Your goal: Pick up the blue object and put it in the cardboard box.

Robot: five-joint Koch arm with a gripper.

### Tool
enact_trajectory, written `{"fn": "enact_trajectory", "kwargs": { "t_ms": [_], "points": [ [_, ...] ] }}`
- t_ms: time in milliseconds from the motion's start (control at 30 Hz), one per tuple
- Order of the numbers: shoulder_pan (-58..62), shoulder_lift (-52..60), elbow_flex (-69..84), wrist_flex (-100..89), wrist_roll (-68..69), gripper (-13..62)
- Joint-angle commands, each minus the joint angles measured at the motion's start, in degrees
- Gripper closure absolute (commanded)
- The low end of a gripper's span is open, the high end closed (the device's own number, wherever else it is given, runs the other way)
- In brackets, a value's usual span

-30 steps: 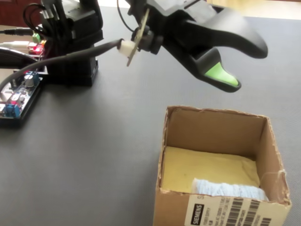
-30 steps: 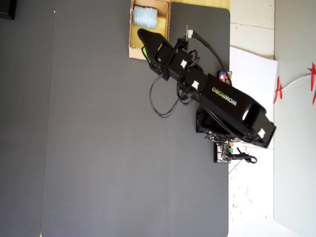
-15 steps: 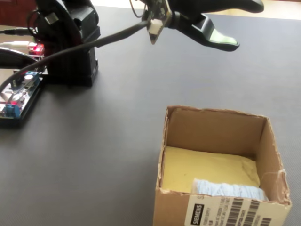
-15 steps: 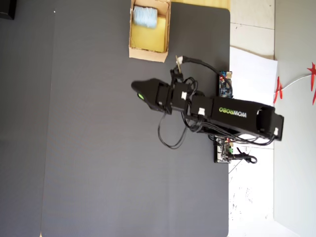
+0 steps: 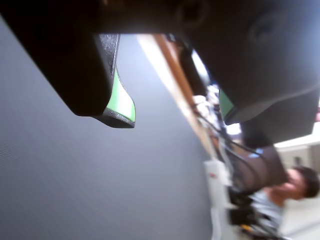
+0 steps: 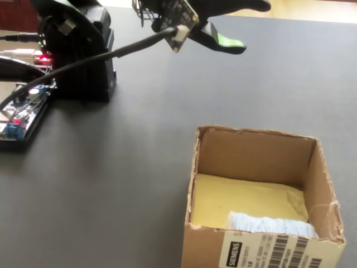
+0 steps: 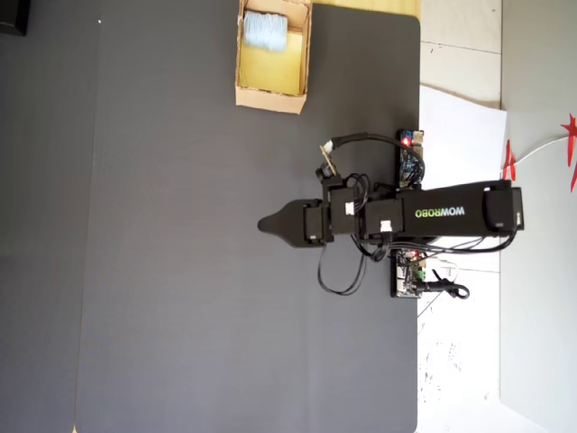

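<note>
Already the blue object [image 6: 271, 225] lay inside the cardboard box [image 6: 262, 248], against its near wall in the fixed view. Well apart from the box, the gripper [image 5: 175, 112] hung above the dark desk [image 7: 180, 271], jaws apart, nothing between them.

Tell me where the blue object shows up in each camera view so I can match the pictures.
Wrist view: not in it; the open gripper and dark mat show.
Fixed view: the blue object lies at the bottom right, inside the cardboard box, against its near wall.
Overhead view: the blue object is at the top, in the far end of the cardboard box.
Shared landmark: the cardboard box.
</note>
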Motion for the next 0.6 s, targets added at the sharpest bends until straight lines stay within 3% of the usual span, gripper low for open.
{"fn": "enact_trajectory", "kwargs": {
  "t_ms": [0,567],
  "points": [
    [-0.79,5.19,-0.18,-2.11,1.58,15.3],
    [-0.79,5.19,18.28,-2.02,1.23,14.7]
  ]
}}
